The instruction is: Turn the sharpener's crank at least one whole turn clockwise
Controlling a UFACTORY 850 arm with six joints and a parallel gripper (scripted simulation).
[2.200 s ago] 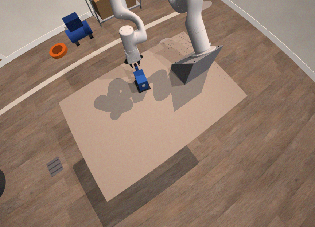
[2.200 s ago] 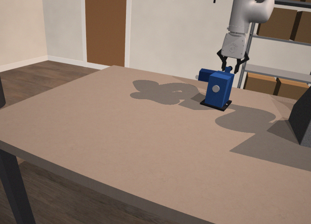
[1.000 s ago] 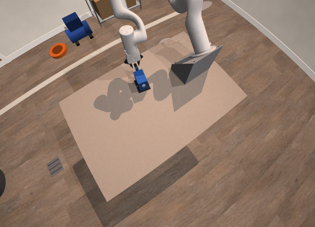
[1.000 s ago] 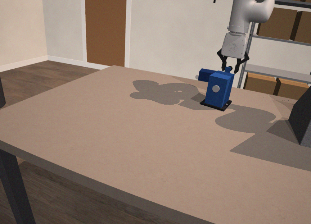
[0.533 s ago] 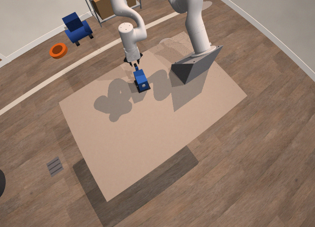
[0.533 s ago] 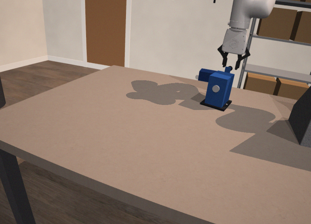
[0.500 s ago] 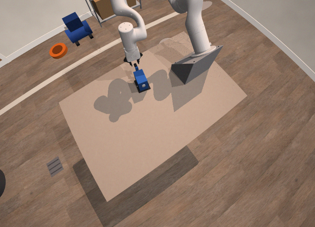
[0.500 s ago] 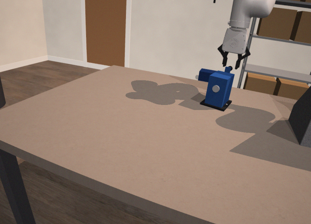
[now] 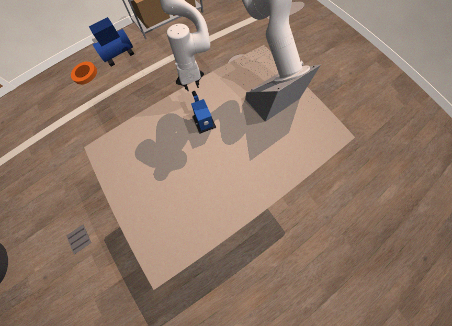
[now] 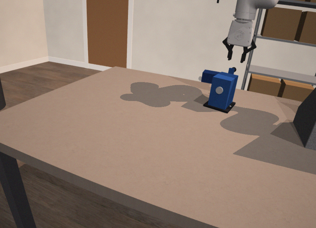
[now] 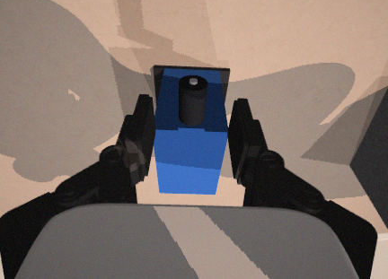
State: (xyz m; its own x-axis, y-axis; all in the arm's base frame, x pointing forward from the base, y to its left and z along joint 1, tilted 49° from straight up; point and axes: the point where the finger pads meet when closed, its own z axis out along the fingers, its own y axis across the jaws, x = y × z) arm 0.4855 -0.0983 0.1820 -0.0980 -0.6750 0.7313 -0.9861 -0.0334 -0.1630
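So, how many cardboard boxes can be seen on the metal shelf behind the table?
6 in the exterior view: two partly seen at the top edge, two on the shelf below, two on the lowest. The frame edge cuts the shelf rack, so more may be hidden.

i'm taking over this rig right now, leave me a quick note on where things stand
Claw: open and holding nothing, hanging in the air above the crank knob, clear of it.
Pencil sharpener: on its black base near the far edge of the table, crank end facing away from the exterior camera. In the wrist view the dark knob sits centred between the two fingers, at the top of its circle.
Done: claw lined up over the knob.
Left: stay up and close the empty claw. Nothing in these views shows any turning done so far.
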